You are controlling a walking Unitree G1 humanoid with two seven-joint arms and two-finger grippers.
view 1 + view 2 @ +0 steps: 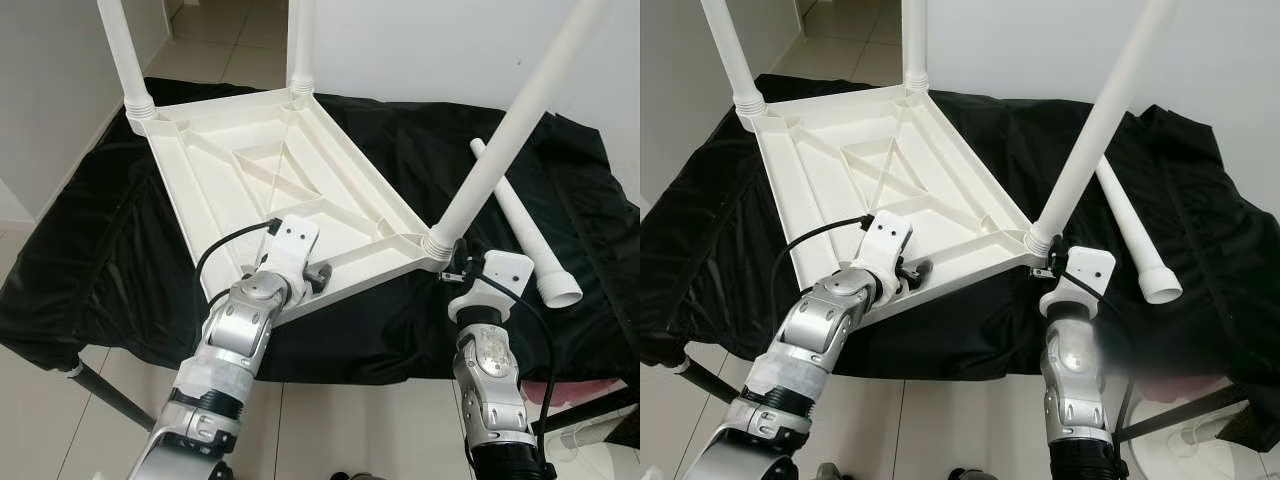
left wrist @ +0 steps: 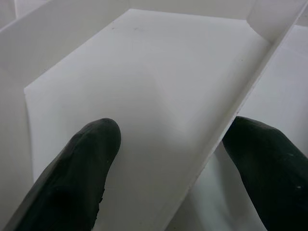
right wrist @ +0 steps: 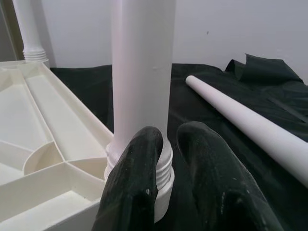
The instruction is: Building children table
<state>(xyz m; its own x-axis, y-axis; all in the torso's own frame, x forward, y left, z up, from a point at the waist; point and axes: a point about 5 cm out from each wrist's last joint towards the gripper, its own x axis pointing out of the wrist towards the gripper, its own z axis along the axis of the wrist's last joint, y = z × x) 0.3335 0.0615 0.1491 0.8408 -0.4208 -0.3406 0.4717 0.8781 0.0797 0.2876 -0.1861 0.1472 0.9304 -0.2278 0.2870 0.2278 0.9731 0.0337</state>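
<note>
A cream plastic tabletop [image 1: 250,170] lies upside down on a black cloth [image 1: 100,250]. Three white legs stand screwed into its corners: far left [image 1: 125,50], far middle [image 1: 300,45] and near right [image 1: 500,150]. A fourth leg [image 1: 520,225] lies loose on the cloth to the right. My left gripper [image 2: 178,159] is at the tabletop's near edge, open, with its fingers on either side of a thin rib [image 2: 231,125]. My right gripper [image 3: 171,144] is shut, its fingertips against the threaded collar [image 3: 163,168] at the base of the near-right leg.
The cloth covers a low stand whose dark leg [image 1: 100,390] shows at the near left over a tiled floor. White walls close in behind and on the left. Something pink [image 1: 600,395] sits low at the near right.
</note>
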